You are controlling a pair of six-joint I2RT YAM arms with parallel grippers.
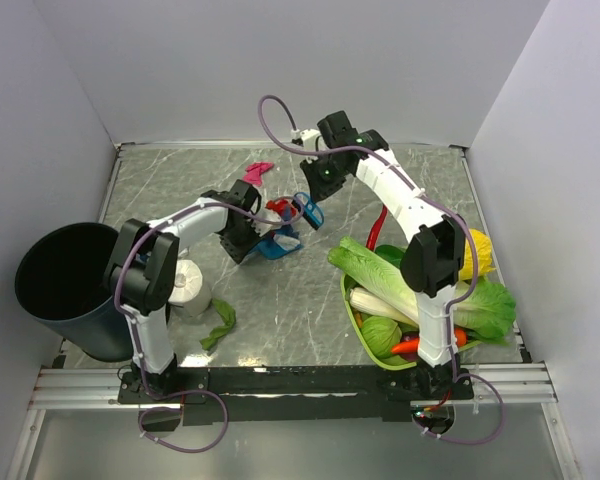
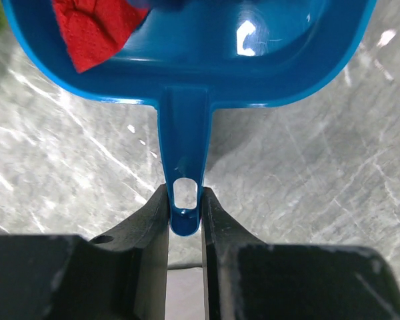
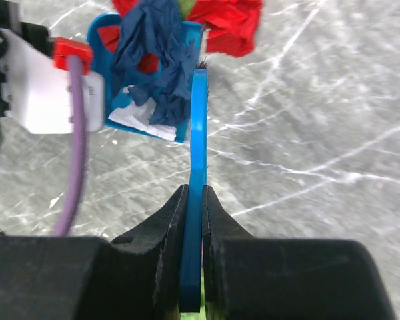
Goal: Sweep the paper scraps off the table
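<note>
Left hand (image 2: 185,200) grips a glossy dustpan (image 2: 207,67) by its slotted handle — right hand (image 3: 193,200) clamps a flat brush (image 3: 199,133).

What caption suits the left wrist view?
Left end effector clamps blue dustpan handle, red paper scrap inside.

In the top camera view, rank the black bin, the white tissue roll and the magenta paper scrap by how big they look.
1. black bin, by far the largest
2. white tissue roll
3. magenta paper scrap, much smaller than the roll
</note>
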